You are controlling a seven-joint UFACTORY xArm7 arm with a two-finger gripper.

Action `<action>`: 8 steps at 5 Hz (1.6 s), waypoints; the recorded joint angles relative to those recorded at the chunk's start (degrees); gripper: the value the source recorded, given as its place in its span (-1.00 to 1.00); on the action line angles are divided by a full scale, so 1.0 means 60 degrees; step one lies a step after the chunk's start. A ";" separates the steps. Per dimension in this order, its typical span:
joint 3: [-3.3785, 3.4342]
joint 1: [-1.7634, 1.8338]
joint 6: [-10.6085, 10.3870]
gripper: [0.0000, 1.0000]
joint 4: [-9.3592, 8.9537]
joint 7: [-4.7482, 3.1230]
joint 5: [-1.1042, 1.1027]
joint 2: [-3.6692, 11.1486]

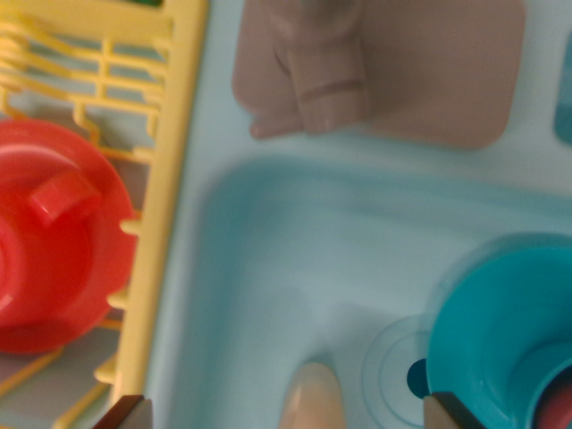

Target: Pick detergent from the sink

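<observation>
Below, pale cream detergent (313, 398) — rounded top, blurred.

a pale blue counter (201, 134) fills the view, blurred and softly lit. a yellow drying rack (165, 206) runs down the wrist view's left, a red lid (54, 237) resting in it. a dull pink faucet base (429, 71) sits at the top.
</observation>
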 joint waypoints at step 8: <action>-0.0121 -0.0096 -0.1284 -1.00 -0.1310 -0.0583 0.0196 -0.0032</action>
